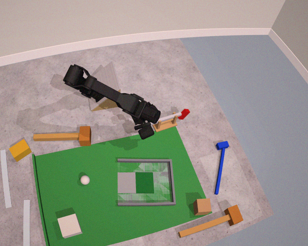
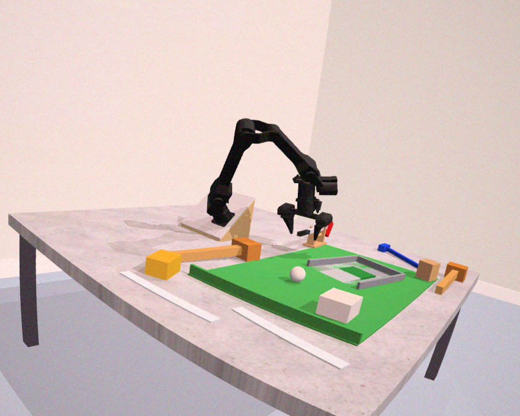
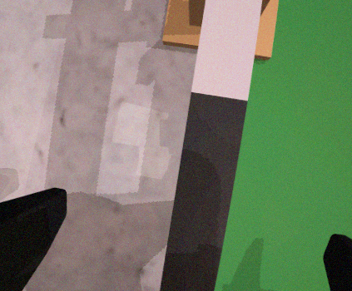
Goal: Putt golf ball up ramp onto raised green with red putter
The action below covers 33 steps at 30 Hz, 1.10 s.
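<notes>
The red putter [image 1: 184, 113] [image 2: 328, 229] lies across a small wooden stand [image 1: 166, 124] [image 2: 314, 242] [image 3: 176, 24] at the back edge of the green mat [image 1: 95, 158] [image 2: 260, 280] [image 3: 303, 118]. It has a red head, a white shaft [image 3: 228, 24] and a dark grip [image 2: 302, 232] [image 3: 209, 162]. My gripper [image 1: 145, 129] [image 2: 305, 226] [image 3: 196, 225] is open, with one finger on each side of the dark grip, just above it. The white golf ball [image 1: 84, 179] [image 2: 297, 273] rests on the mat's left part. The raised green [image 1: 145, 182] [image 2: 352, 271] with its grey ramp [image 1: 126, 182] sits inside a grey frame [image 1: 145, 160].
Two orange mallets [image 1: 61, 136] [image 1: 209, 222], a blue putter [image 1: 220, 169] [image 2: 399, 254], a yellow block [image 1: 19, 149], a tan block [image 1: 201, 206], a white block [image 1: 68, 225] and two white strips [image 1: 5, 178] [image 1: 26, 222] lie on or around the mat. The arm's base stands on a wedge [image 2: 237, 223].
</notes>
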### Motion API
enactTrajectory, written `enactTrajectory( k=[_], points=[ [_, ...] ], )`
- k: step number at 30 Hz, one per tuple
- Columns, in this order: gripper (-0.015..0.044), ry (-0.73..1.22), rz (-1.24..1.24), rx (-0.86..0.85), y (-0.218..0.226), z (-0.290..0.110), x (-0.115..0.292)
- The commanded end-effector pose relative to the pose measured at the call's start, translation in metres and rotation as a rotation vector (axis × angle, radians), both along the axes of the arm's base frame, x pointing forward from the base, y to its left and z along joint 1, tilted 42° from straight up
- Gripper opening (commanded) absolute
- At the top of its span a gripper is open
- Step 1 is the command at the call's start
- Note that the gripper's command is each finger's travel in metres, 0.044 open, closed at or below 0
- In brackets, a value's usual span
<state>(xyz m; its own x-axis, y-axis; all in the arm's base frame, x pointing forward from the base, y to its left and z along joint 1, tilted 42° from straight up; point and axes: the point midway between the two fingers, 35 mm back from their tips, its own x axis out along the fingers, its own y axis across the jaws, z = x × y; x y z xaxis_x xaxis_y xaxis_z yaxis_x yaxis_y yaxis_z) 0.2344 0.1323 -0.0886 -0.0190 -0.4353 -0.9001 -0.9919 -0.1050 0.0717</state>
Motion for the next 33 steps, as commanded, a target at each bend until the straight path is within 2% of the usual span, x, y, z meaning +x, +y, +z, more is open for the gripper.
enactTrajectory(
  k=[1, 11, 27, 33],
  points=[
    [0.0440, 0.003, 0.003, -0.007, -0.0068, -0.0055, -0.0005],
    [0.0440, 0.003, 0.003, -0.007, -0.0137, -0.0130, -0.0006],
    [0.0020, 0.002, -0.002, -0.003, -0.0108, -0.0113, -0.0004],
    [0.0000, 0.002, -0.002, -0.003, -0.0108, -0.0113, -0.0004]
  ],
)
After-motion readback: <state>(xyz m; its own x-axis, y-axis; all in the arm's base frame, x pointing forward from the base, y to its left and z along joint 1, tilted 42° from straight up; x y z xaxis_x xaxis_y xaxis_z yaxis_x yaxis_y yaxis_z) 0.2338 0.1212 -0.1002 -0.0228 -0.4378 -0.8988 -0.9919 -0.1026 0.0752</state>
